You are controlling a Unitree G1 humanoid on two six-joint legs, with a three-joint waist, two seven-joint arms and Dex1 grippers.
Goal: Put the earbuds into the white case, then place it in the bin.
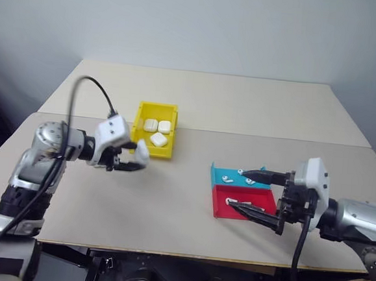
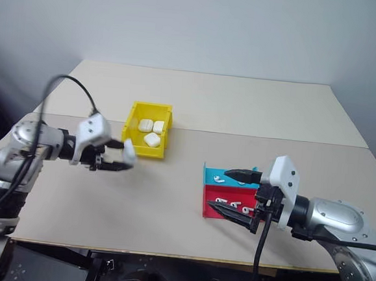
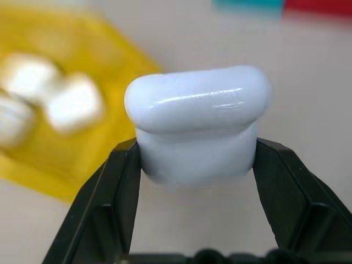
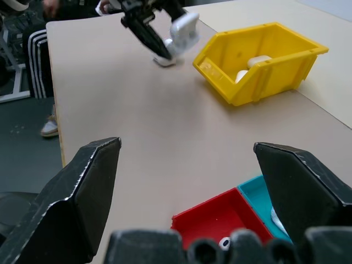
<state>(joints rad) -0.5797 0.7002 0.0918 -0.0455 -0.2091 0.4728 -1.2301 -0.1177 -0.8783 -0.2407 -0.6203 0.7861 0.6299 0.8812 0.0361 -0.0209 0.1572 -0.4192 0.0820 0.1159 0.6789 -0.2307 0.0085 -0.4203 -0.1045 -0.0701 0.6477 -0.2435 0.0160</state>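
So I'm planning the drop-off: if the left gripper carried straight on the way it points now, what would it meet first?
Probably the table top. The left gripper, shut on the white case, points down and to the right at the open table, past the front of the yellow bin.

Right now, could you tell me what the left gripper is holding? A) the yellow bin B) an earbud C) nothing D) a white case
D: the left gripper has its jaws closed on a white case, held above the table beside the bin, which already holds three cases.
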